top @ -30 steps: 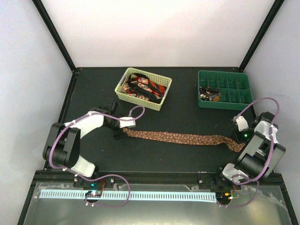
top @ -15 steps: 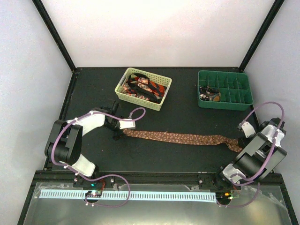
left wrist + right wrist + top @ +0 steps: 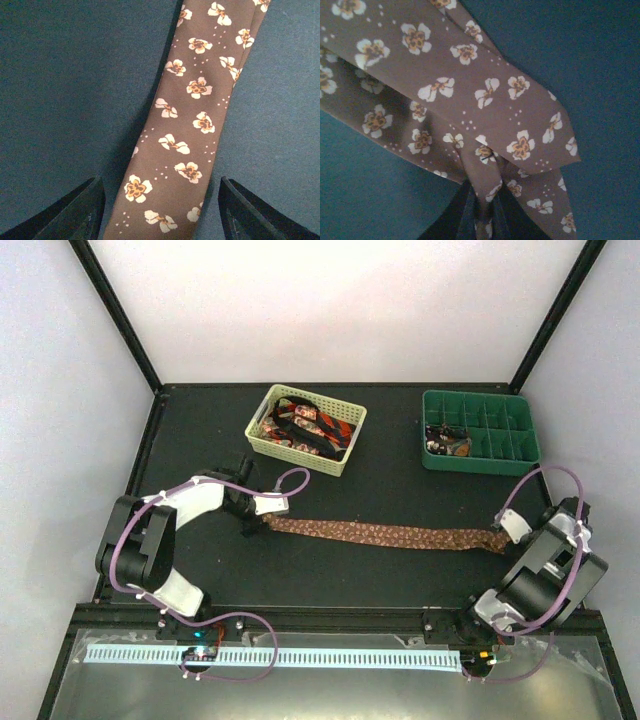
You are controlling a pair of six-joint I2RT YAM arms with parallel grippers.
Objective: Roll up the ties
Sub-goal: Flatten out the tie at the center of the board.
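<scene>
The dark bench (image 3: pixel 400 490) carries everything here. Across its middle the brown tie (image 3: pixel 380 534) lies stretched out flat, running from my left arm to my right. Behind it, on the left, the pale yellow basket (image 3: pixel 292 454) holds a tangle of red-and-black ties (image 3: pixel 305 425). On the right, the green tray (image 3: pixel 480 466) has something red and black in a left-hand compartment (image 3: pixel 447 443), possibly a rolled tie, though it is too small to be sure. My left jaws stand apart over the tie's narrow end, one finger (image 3: pixel 75 215) on each side of the cloth without pinching it. My right jaws are closed on the wide end, the flowered fabric (image 3: pixel 485 185) bunched up between them.
</scene>
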